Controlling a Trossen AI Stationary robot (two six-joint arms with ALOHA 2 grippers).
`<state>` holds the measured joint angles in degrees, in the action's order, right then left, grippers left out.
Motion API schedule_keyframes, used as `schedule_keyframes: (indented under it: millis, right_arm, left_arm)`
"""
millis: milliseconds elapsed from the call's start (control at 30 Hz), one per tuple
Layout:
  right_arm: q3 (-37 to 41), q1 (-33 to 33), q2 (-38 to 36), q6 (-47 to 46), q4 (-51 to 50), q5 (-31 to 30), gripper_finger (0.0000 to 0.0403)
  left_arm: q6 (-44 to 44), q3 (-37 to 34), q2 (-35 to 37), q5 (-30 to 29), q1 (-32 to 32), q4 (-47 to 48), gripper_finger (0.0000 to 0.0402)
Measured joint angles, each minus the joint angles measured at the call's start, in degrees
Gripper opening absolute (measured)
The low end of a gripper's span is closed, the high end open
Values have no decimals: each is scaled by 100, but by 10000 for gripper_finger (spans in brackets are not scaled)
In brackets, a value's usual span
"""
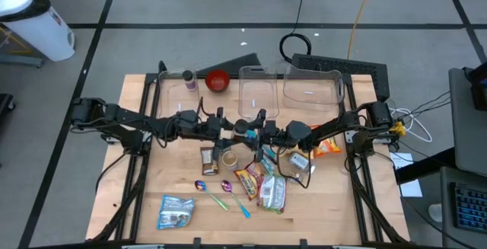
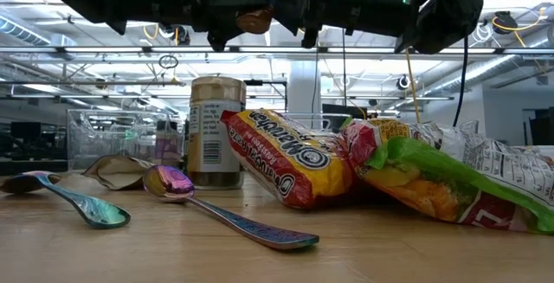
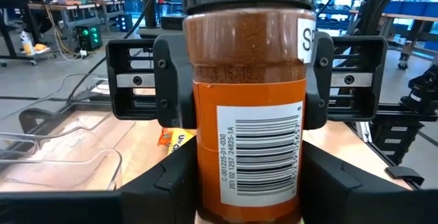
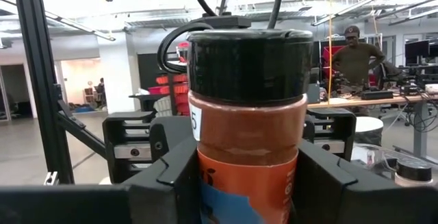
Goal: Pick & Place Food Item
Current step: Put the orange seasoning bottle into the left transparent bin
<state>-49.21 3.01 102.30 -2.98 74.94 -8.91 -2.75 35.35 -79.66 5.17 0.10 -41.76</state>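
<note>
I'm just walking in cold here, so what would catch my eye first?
Both tools meet above the table's middle, the left tool and the right tool each closed around one spice jar held in the air between them. Below lie bright snack packets and two iridescent spoons.

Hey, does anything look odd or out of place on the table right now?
Nothing spilled or broken. The odd part: the spice jar hangs in mid-air above the table's middle, with the left gripper and right gripper both around it at once.
</note>
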Motion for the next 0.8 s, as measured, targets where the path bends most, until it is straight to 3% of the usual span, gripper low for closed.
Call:
schedule_keyframes:
  millis: [467, 800]
  right_arm:
    - [2, -11, 0, 89, -30, -21, 169]
    - [2, -11, 0, 73, -195, 4, 169]
  left_arm:
    - [22, 118, 0, 15, 109, 431, 307]
    - [669, 1504, 0, -20, 112, 3202, 307]
